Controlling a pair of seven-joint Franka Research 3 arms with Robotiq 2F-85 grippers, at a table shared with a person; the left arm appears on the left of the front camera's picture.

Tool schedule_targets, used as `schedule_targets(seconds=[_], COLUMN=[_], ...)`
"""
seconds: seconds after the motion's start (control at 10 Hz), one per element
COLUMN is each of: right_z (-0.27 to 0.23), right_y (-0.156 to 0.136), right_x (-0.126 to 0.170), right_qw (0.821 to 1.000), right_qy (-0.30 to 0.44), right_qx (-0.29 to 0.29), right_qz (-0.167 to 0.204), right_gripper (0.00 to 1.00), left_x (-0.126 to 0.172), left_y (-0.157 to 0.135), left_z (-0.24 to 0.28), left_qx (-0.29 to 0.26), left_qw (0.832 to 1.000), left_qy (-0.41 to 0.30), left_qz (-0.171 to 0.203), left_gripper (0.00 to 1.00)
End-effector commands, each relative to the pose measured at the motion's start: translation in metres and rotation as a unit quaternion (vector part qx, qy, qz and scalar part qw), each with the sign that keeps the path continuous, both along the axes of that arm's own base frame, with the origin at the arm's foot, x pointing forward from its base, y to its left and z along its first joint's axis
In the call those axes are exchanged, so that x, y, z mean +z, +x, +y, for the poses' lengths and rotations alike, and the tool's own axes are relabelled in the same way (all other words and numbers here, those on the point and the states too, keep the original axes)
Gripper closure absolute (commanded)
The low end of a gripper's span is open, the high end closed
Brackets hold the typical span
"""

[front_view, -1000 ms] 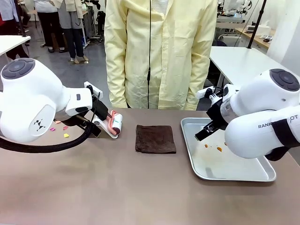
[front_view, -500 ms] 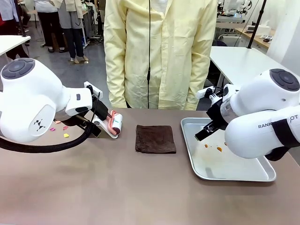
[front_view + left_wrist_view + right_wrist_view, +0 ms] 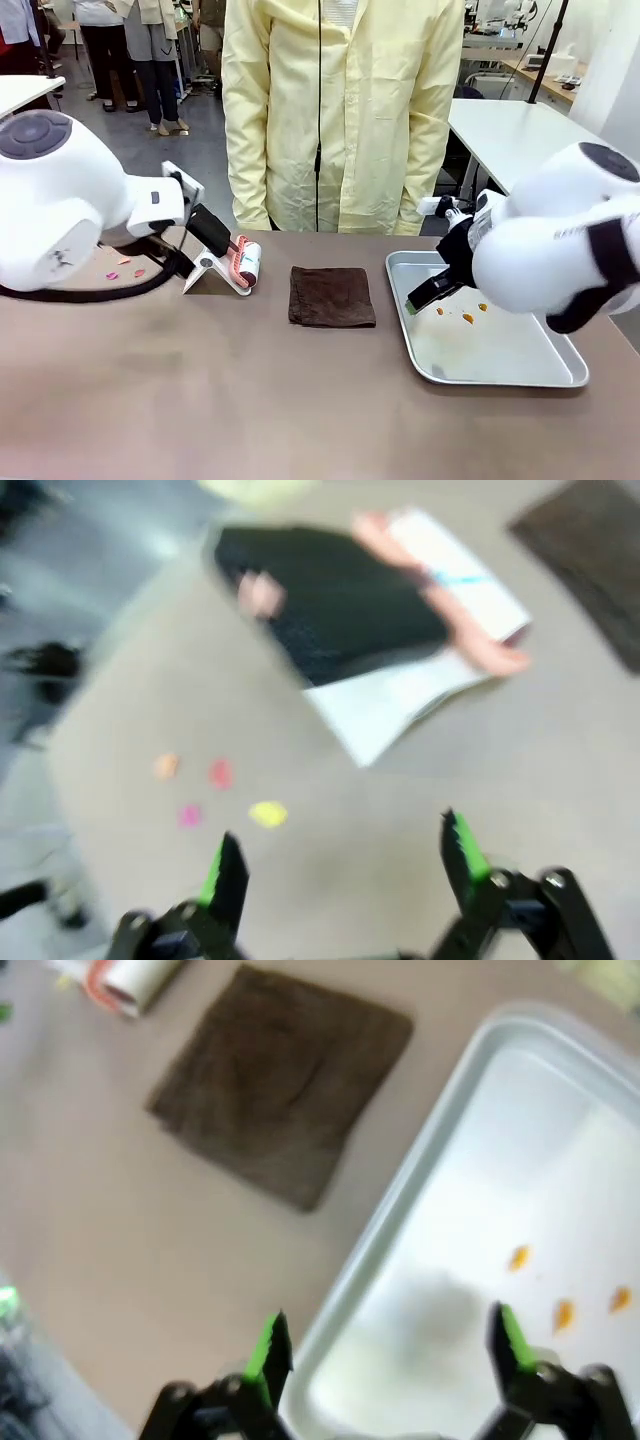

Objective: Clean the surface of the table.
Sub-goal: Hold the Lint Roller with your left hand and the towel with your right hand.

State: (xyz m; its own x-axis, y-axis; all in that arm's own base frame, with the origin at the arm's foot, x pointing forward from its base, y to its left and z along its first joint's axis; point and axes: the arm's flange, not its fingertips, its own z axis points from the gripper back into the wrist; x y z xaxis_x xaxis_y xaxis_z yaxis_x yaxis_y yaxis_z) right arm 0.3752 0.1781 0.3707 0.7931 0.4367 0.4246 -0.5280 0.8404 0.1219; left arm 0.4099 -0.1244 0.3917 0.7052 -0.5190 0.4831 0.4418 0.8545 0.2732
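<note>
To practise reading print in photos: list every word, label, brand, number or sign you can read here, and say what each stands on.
No text here can be read.
Left arm: a small dark mark on its white shell, too blurred to read.
White roller: a blue streak on it, too blurred to read.
Right arm: blurred, no print legible.

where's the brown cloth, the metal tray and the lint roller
dark brown square cloth (image 3: 332,296): front view, centre of the cloth
silver rectangular metal tray (image 3: 500,352): front view, bare floor of the tray
white and pink lint roller (image 3: 248,264): front view, the roll at its end
</note>
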Motion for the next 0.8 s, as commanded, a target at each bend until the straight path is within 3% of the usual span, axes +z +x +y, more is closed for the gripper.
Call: schedule_targets(seconds=[0.0, 0.1, 0.2, 0.3, 0.4, 0.7], right_z=[-0.041, -0.055, -0.07, -0.08, -0.029, -0.029], right_y=[-0.027, -0.045, -0.06, -0.059, -0.023, -0.023], right_x=[0.03, 0.033, 0.034, 0.03, 0.057, 0.057], right_qw=[0.99, 0.983, 0.974, 0.97, 0.981, 0.981], right_qy=[0.124, 0.173, 0.207, 0.185, 0.175, 0.175], right_qx=[-0.009, -0.014, -0.049, -0.119, -0.016, -0.016], right_qz=[0.059, 0.064, 0.073, 0.1, 0.078, 0.078], right_gripper=[0.0, 0.0, 0.0, 0.0, 0.0, 0.0], left_x=[0.036, 0.055, 0.069, 0.042, 0.042, 0.042], left_y=[-0.017, -0.014, -0.008, -0.014, -0.014, -0.014], left_z=[-0.029, -0.034, -0.042, 0.008, 0.008, 0.008], left_qx=[0.123, 0.174, 0.222, 0.119, 0.119, 0.119], left_qw=[0.988, 0.973, 0.964, 0.988, 0.988, 0.988], left_qy=[0.09, 0.134, 0.109, 0.095, 0.095, 0.095], left_qz=[0.003, 0.067, 0.1, -0.01, -0.01, -0.01], left_gripper=[0.0, 0.0, 0.0, 0.0, 0.0, 0.0])
